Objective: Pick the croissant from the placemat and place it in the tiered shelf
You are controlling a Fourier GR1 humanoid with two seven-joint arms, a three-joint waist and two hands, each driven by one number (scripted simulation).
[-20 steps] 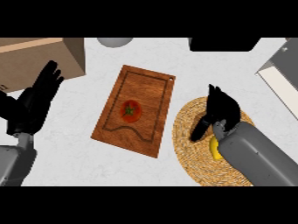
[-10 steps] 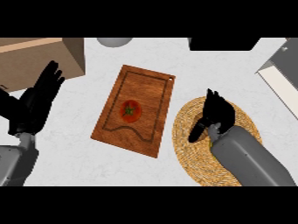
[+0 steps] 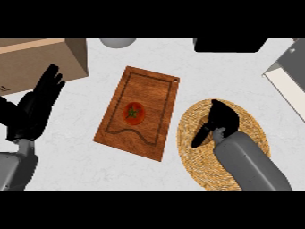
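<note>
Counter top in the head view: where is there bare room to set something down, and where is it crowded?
Bare counter shows below the cutting board, between the left hand and the woven placemat. Another free patch lies between the board's upper right and the shelf. The placemat is crowded: the right hand covers its middle. The cardboard box fills the upper left.

Pale speckled counter point(image 3: 82, 161) carries a wooden cutting board point(image 3: 141, 112) at centre, a woven round placemat point(image 3: 197, 152) at four o'clock, a cardboard box point(image 3: 29, 60) at ten, a grey bowl point(image 3: 117, 42) at twelve
</note>
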